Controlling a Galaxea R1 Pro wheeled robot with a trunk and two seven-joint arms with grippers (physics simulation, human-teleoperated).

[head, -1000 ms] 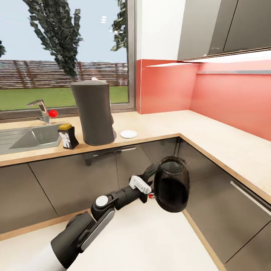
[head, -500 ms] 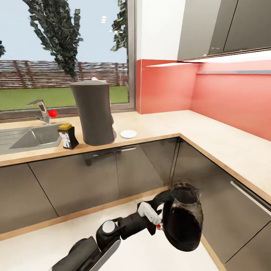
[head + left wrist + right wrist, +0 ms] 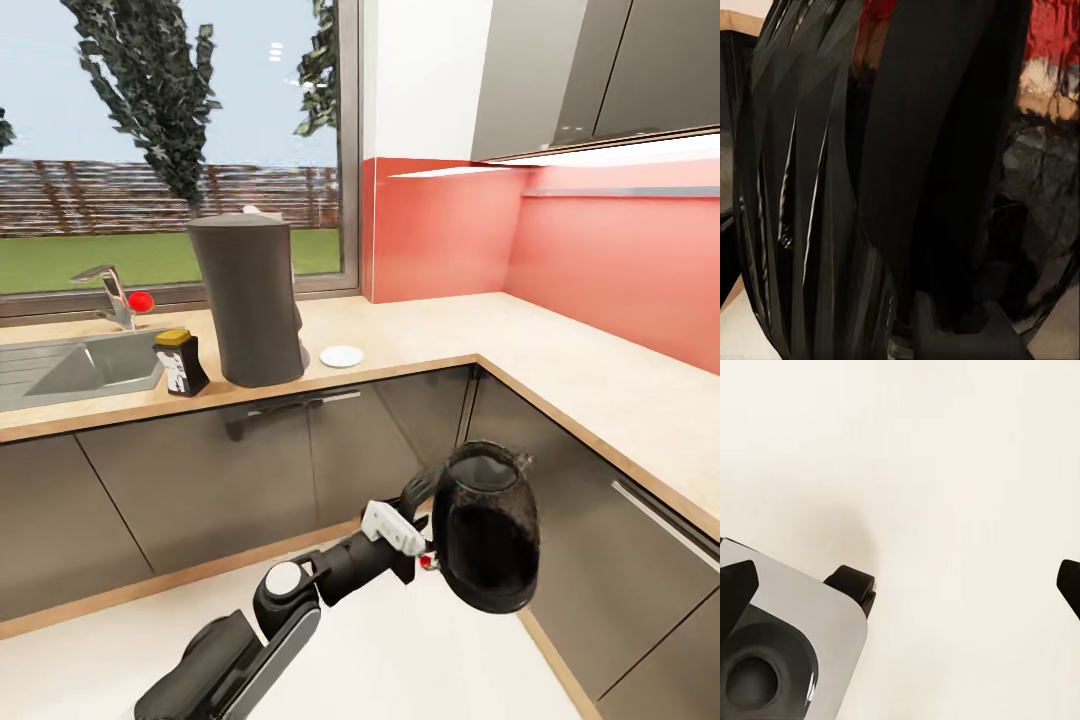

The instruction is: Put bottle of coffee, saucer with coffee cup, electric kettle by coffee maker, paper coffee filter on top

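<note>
We carry the kettle (image 3: 485, 530), left gripper (image 3: 432, 520) pinching its handle, well short of the bench (image 3: 420, 340) for clearance.

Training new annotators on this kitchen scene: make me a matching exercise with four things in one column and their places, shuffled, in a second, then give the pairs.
Things:
1. electric kettle
2. bottle of coffee
3. saucer
4. coffee maker

Places:
A. flat on the countertop, on the coffee maker's side away from the sink
B. held off the floor by the left gripper, in front of the cabinets
C. on the countertop between the bottle and the saucer
D. on the countertop between the sink and the coffee maker

Pairs: 1-B, 2-D, 3-A, 4-C
</note>
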